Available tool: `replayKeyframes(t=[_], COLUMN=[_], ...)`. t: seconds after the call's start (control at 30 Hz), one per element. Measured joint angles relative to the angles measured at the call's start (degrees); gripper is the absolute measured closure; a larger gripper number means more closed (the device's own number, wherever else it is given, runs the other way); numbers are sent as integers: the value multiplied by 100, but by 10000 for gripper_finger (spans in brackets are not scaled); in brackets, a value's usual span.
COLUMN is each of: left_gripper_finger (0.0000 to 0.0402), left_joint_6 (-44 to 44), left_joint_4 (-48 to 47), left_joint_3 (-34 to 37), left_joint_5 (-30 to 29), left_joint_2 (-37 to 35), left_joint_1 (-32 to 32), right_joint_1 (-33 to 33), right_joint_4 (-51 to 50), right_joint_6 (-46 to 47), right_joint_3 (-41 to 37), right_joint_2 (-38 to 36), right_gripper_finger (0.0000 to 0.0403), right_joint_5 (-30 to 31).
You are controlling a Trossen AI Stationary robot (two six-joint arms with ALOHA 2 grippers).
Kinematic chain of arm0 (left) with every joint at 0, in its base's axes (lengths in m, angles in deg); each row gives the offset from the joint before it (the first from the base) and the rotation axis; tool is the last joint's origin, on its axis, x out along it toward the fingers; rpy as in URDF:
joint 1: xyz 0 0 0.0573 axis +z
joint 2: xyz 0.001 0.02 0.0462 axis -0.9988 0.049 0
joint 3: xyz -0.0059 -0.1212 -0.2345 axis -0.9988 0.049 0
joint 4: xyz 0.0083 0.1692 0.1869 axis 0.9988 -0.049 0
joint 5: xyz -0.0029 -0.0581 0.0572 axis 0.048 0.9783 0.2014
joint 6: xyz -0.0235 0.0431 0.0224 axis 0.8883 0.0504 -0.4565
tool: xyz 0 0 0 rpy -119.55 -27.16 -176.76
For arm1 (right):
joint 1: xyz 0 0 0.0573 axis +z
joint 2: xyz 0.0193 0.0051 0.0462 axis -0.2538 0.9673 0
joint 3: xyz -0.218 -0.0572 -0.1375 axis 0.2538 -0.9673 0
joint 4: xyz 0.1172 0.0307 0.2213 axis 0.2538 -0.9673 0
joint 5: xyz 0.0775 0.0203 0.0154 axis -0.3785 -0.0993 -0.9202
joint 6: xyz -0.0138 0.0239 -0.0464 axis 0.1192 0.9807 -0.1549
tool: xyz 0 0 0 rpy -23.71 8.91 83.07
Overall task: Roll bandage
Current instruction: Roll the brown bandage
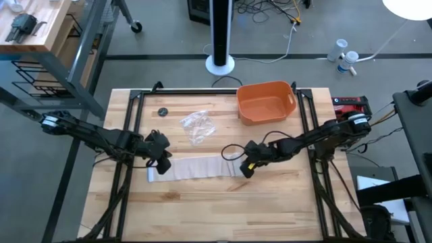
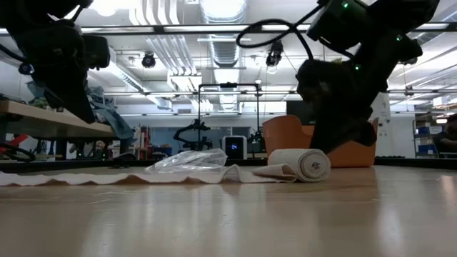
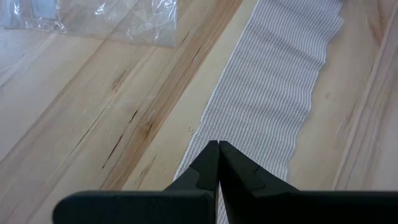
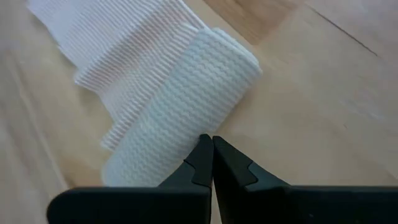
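The bandage (image 1: 197, 167) is lying unrolled flat across the desk (image 1: 202, 209), its rolled end sitting just under the clenched right hand (image 1: 247, 169) while the clenched left hand (image 1: 162, 164) is hovering over its flat end.

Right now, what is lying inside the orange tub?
Nothing shows in the orange tub: the high view looks straight down on a bare orange floor. Its inner walls hide nothing there. The bandage and the plastic wrapper lie outside it on the table.
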Motion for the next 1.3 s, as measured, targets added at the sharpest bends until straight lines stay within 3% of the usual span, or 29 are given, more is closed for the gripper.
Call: replayKeyframes(t=[0.47,0.77,1.3], left_gripper_finger=[402,401,401], left_joint_6=[0,0,-2], left_joint_4=[26,24,26], left_joint_3=[0,0,0], left_joint_5=[-19,-26,-26], left_joint_2=[0,-2,-2], left_joint_1=[0,0,0], right_joint_1=[0,0,14], right_joint_4=[227,151,-1801], right_joint_6=[-411,-772,-597], right_joint_3=[127,538,953], right_joint_2=[-134,226,463], right_gripper_finger=[403,403,403], right_joint_5=[132,98,245])
